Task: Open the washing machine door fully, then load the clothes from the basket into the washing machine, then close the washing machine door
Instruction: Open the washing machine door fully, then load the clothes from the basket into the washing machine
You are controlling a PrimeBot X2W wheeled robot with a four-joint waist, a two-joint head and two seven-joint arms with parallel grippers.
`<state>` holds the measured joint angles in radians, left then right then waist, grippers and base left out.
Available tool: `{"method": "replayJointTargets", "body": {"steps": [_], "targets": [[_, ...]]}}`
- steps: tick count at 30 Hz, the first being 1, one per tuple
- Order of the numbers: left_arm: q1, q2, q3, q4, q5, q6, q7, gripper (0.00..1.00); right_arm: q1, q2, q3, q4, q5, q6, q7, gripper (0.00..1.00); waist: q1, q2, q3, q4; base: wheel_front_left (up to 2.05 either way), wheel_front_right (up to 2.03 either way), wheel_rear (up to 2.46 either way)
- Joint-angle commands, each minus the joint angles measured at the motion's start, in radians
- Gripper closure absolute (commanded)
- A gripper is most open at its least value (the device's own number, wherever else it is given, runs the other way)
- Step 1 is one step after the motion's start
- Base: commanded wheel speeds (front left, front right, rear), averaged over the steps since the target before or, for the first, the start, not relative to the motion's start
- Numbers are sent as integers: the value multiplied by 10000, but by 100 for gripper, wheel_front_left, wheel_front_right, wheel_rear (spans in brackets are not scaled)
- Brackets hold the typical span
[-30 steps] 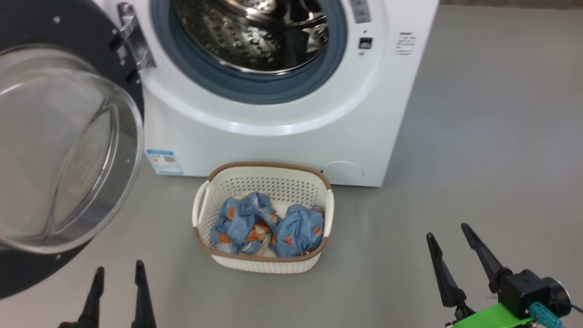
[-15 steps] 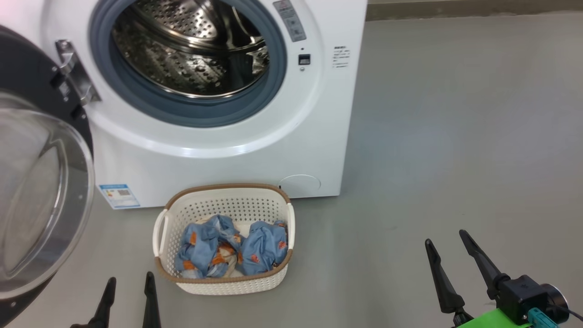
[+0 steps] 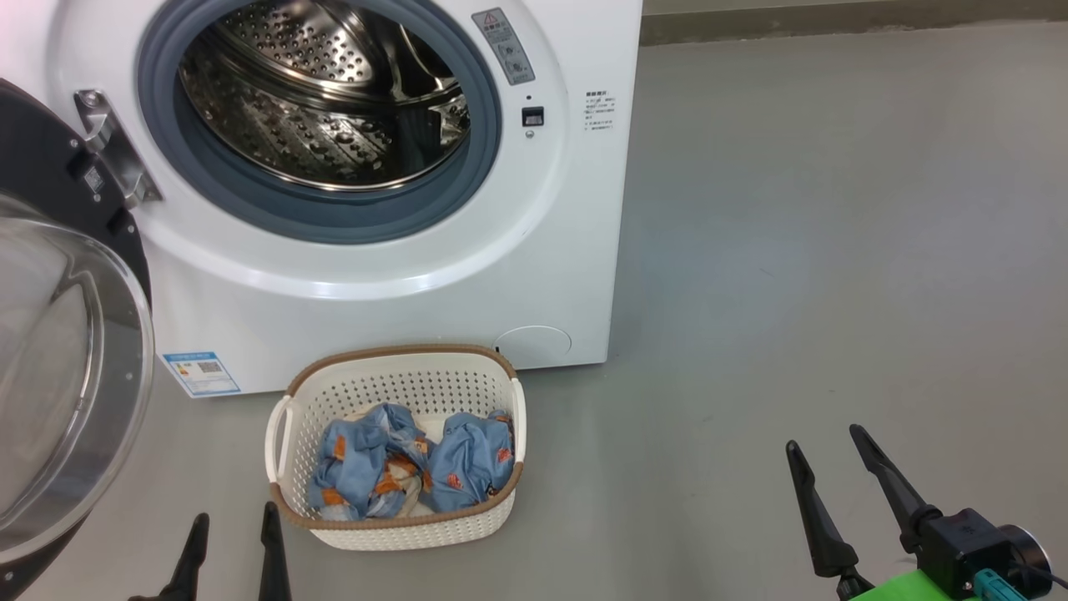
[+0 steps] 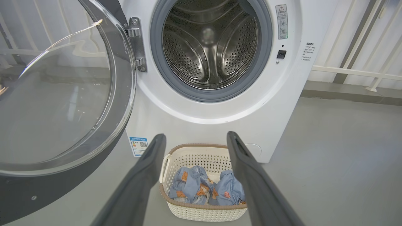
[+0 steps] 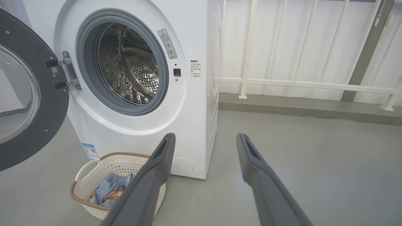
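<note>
Door [image 3: 58, 351]: swung wide on its hinge [image 3: 108, 146] at the washer's left and clear of the opening, so I judge the opening step done.
Washer [image 3: 400, 275]: its drum [image 3: 317, 108] is bare and unobstructed, ready for loading.
Basket [image 3: 400, 534]: on the floor [image 3: 793, 250], just before the washer's front bottom edge and under the opening, which makes a short lift to the drum.
Clothes [image 3: 409, 459]: two blue bundles lie side by side in the basket; none are loaded yet.
Left gripper [image 3: 234, 512]: low, just beside the basket's near left corner, jaws spread as wide as they go and holding nothing. I take it as set for the first pick.
Right gripper [image 3: 823, 438]: well apart to the right over bare floor, jaws likewise fully open and empty, out of the way.
Change from a second ago: my head camera has swung, so washer and basket sit further left and more of the drum shows. Basket, clothes and door have not shifted against each other, and both jaws are as open as before.
</note>
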<state>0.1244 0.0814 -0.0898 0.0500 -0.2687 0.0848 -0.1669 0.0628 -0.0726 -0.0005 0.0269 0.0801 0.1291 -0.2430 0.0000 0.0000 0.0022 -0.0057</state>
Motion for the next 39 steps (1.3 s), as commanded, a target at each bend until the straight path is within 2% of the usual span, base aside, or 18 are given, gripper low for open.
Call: {"method": "replayJointTargets", "body": {"steps": [1,25,39], "targets": [[-128,142,323,-183,-40,72,39,0,-93,-65,200,-282,-59,16,-5,0,0,0,11,8,0,0,0],[-306,213,120,68,-111,147,-201,0,-90,25,115,-225,-60,16,-3,0,0,0,-57,79,4,-7,2],[-350,275,-9,164,-200,112,-280,0,-78,30,117,-211,-17,16,-1,0,0,0,-64,111,143,-161,18]]}}
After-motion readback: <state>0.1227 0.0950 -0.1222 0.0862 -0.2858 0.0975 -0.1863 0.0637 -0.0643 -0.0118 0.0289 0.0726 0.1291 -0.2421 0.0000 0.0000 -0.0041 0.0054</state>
